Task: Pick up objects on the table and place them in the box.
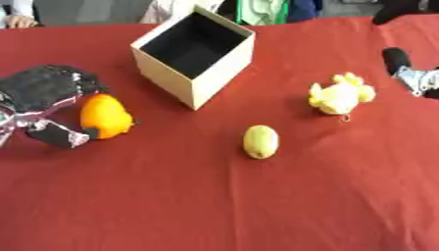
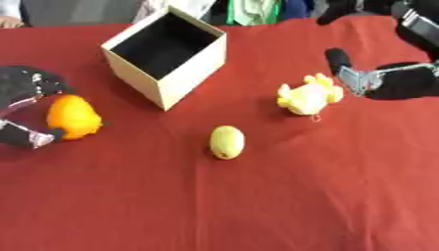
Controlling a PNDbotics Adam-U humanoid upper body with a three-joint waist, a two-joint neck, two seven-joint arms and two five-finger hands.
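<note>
Left hand (image 1: pixel 47 105) curls around the orange fruit (image 1: pixel 105 116) for lifting to the open box (image 1: pixel 194 54); right hand (image 2: pixel 390 78) state indeterminate.

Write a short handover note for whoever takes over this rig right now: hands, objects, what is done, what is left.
Left robot hand: at the table's left, fingers curled round the orange fruit, which looks still on the cloth.
Right robot hand: right of the yellow toy, well above it, not holding it; fingers unclear.
Lemon: loose on the cloth, centre, in front of the box.
Box: open, far centre; nothing visible inside.
Done: nothing boxed.
Left: lift the orange fruit into the box, then the toy and lemon.
</note>
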